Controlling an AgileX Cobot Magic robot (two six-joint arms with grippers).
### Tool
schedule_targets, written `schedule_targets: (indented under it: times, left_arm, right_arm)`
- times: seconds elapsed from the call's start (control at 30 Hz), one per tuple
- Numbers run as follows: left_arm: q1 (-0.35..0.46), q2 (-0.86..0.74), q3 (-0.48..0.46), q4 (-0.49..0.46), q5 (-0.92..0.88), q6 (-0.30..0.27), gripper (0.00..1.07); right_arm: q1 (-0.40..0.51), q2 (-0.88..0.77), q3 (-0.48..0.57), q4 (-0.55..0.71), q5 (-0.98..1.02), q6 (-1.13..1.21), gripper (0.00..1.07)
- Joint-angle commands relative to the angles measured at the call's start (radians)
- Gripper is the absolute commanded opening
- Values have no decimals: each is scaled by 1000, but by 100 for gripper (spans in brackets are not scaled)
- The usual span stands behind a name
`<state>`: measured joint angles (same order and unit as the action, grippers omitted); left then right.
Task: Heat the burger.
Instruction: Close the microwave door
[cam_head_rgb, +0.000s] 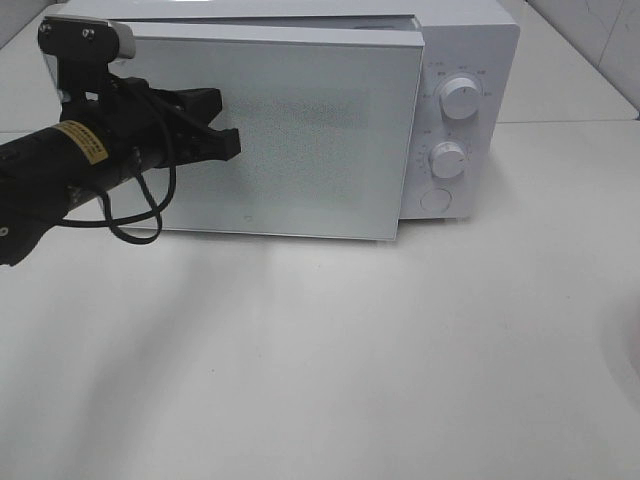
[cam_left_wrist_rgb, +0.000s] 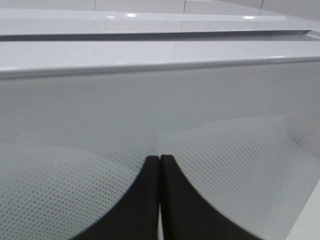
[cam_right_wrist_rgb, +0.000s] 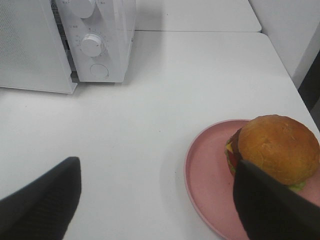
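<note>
The burger (cam_right_wrist_rgb: 277, 147), with a golden-brown bun, sits on a pink plate (cam_right_wrist_rgb: 205, 175) on the white table; it shows only in the right wrist view. My right gripper (cam_right_wrist_rgb: 156, 161) hovers above the table with its fingers wide open, one finger (cam_right_wrist_rgb: 265, 205) close beside the burger, holding nothing. The white microwave (cam_head_rgb: 465, 60) stands at the back, its door (cam_head_rgb: 290, 130) slightly ajar. My left gripper (cam_head_rgb: 232, 146) is shut and empty, its tips (cam_left_wrist_rgb: 160, 159) at the door's front face on its left part.
Two knobs (cam_head_rgb: 459, 96) and a round button (cam_head_rgb: 436, 200) are on the microwave's right panel. The white table (cam_head_rgb: 320, 360) stretches in front of the microwave. A wall rises to the right of the plate.
</note>
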<state>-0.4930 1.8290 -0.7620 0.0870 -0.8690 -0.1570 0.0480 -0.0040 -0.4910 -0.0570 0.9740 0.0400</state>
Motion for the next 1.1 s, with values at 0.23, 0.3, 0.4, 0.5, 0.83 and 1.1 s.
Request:
schedule_targets:
  times: [0.23, 0.3, 0.4, 0.5, 0.83, 1.1]
  left_arm:
    - [-39, 49, -115, -37, 47, 6, 0]
    - [-45, 63, -139, -43, 54, 6, 0]
    - [-57, 83, -180, -45, 95, 5, 0]
    - [-72, 107, -234, -48, 122, 5, 0]
    - [-104, 171, -341, -87, 173, 9, 0]
    - [-119, 222, -441, -100, 236, 8, 0]
  right_arm:
    - [-5, -35, 1, 1, -12, -10, 75]
    - [-5, -35, 1, 1, -12, -10, 75]
    - [-5, -35, 1, 1, -12, -10, 75]
    - [-5, -35, 1, 1, -12, -10, 75]
    - [-5, -35, 1, 1, -12, -10, 75]
    - [-5, -35, 1, 1, -12, -10, 75]
